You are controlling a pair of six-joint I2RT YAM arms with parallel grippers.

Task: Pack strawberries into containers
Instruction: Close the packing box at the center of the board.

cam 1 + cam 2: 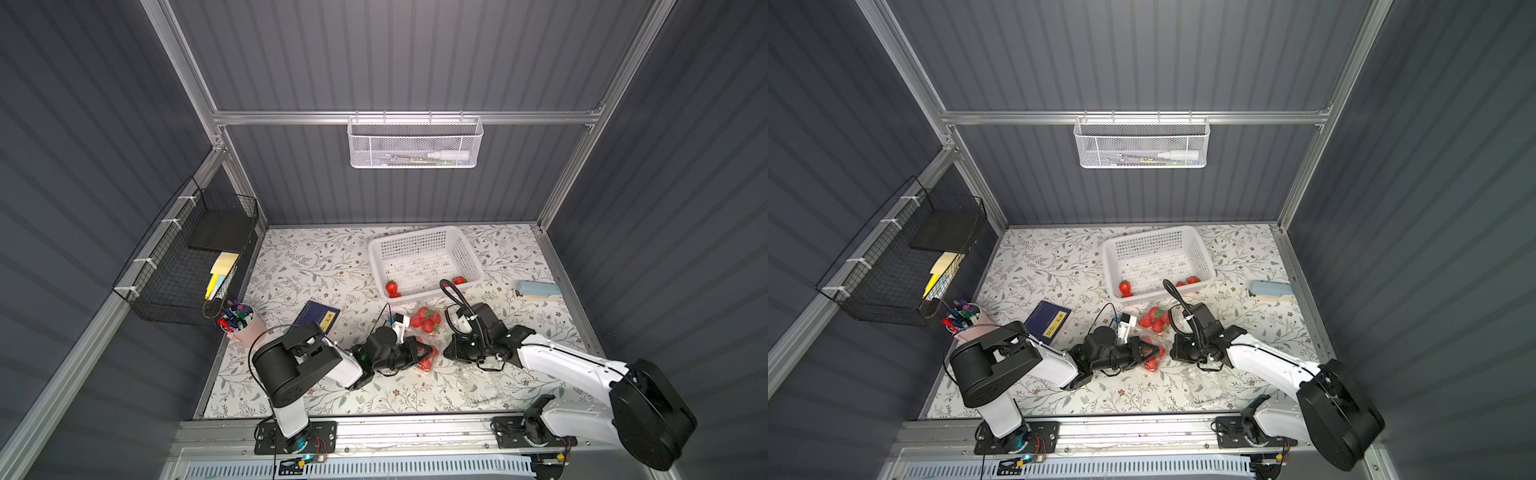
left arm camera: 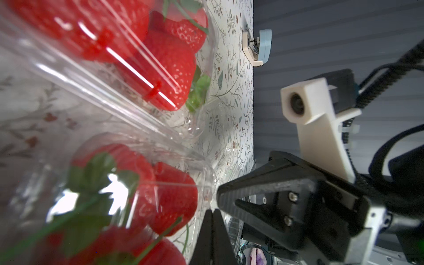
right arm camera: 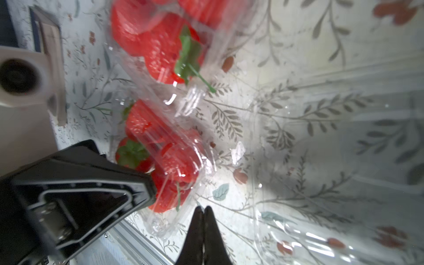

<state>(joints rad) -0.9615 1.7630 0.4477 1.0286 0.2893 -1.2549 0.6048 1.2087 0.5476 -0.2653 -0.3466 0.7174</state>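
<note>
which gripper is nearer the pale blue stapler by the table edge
Right. The right gripper is on the side toward the pale blue stapler; the left gripper is beyond it, farther off, at a clear plastic box of red strawberries.

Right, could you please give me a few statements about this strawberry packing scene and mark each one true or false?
1. The white basket holds a few strawberries. True.
2. Both grippers stand wide open. False: the left gripper and the right gripper are both shut.
3. Two clear containers between the arms hold strawberries. True.
4. The pink cup of markers stands beside the stapler. False: the cup is at the table's left edge near the blue book, and the stapler lies at the right edge.
</note>
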